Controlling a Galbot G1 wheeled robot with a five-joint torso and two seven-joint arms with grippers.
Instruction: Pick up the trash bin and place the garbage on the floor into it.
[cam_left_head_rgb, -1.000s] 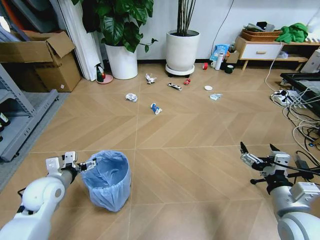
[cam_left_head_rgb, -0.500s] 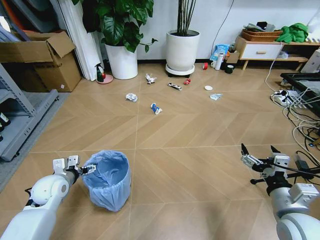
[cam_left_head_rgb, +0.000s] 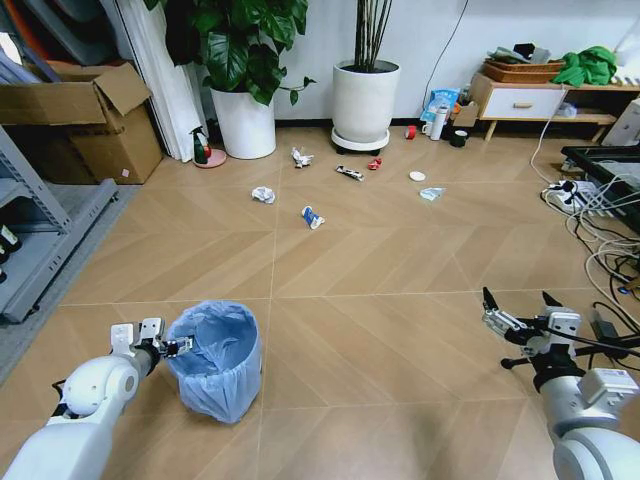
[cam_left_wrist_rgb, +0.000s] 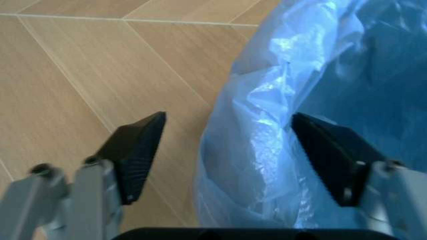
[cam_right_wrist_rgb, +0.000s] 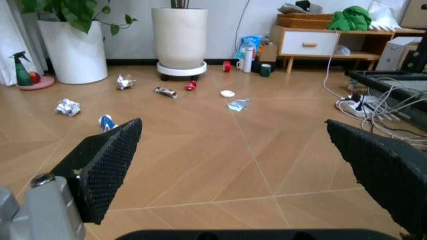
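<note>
Left wrist view puts me right at the trash bin: the left gripper straddles its rim, fingers spread, one dark pad outside by the floor, the other inside against the crinkly blue liner. Nothing is clamped yet. I judge the bin light and empty, its wall fairly stiff but the bag thin and slippery, so a pinch should catch rim and liner together or the plastic may slide.

From the head view, the bin stands on the tiles at the robot's near left. The right gripper hangs idle at near right, fingers wide apart.

Farther off, the garbage lies scattered mid-floor toward the planters: crumpled paper, wrappers, a white disc. All look featherweight and crushable, best nipped at a raised fold. No writing or brand is legible anywhere.
</note>
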